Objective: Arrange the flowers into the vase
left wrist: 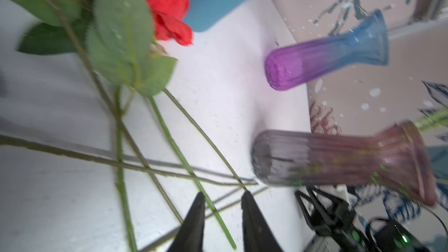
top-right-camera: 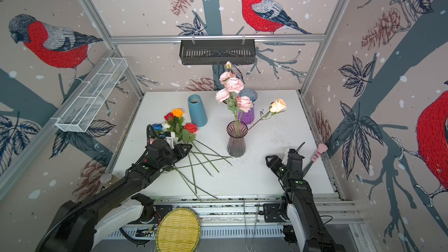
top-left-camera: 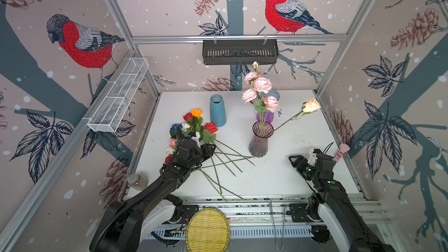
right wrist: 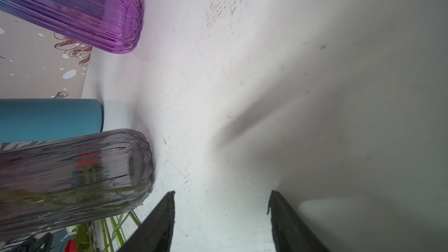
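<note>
- White table (top-left-camera: 278,178): near-right part bare, up to the right edge; left side crowded.
- Loose flowers (top-left-camera: 196,127): lying at left, blooms toward the far-left, stems (top-left-camera: 225,158) fanning toward the near-right.
- Ribbed glass vase (top-left-camera: 259,141): upright, mid-table; pink carnation spray (top-left-camera: 261,84) stands in it, peach rose (top-left-camera: 311,105) leans right.
- Right gripper (right wrist: 222,192): wide, empty, over bare table.
- Left gripper (left wrist: 223,193): narrow gap, empty, above the loose stems.
</note>
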Available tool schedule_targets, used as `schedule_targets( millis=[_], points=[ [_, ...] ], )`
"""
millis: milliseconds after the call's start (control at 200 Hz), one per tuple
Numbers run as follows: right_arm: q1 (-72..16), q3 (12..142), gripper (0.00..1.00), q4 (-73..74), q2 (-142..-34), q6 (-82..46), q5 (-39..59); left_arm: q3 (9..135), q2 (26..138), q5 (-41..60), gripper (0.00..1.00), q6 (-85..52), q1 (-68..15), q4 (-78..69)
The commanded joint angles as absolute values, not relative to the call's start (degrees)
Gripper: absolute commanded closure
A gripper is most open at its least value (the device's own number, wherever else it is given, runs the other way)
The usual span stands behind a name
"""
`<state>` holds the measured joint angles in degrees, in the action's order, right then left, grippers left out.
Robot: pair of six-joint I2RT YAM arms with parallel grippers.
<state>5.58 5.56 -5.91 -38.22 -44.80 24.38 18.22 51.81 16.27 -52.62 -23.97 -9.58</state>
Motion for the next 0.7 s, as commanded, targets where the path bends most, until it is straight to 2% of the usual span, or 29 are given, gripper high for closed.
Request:
schedule_targets(
  millis=[0, 55, 175, 325, 435, 696],
  points=[
    [5.46, 5.40, 0.37, -4.31, -38.15, -44.64, 24.53, 15.17, 44.20, 14.91, 0.50, -56.77, -24.52, 3.29],
    [5.58, 5.42, 0.37, -4.08, -38.23, -44.73, 24.52, 12.18, 38.91, 15.23, 0.44, -60.14, -24.52, 5.82],
    [5.49, 5.35, 0.37, -3.91, -38.54, -44.82, 24.52, 4.45, 27.05, 16.56, 0.44, -67.65, -24.52, 6.87],
    [5.52, 5.43, 0.37, -3.82, -39.02, -44.74, 24.48, 2.67, 16.14, 10.66, 0.38, -70.76, -24.52, 14.18],
    [5.52, 5.46, 0.37, -4.04, -38.87, -44.74, 24.46, 3.66, 16.08, 7.21, 0.37, -71.98, -24.52, 17.67],
    [5.50, 5.32, 0.37, -4.09, -38.58, -44.88, 24.26, 6.87, 24.94, 6.63, 0.39, -71.05, -24.52, 18.35]
  ],
)
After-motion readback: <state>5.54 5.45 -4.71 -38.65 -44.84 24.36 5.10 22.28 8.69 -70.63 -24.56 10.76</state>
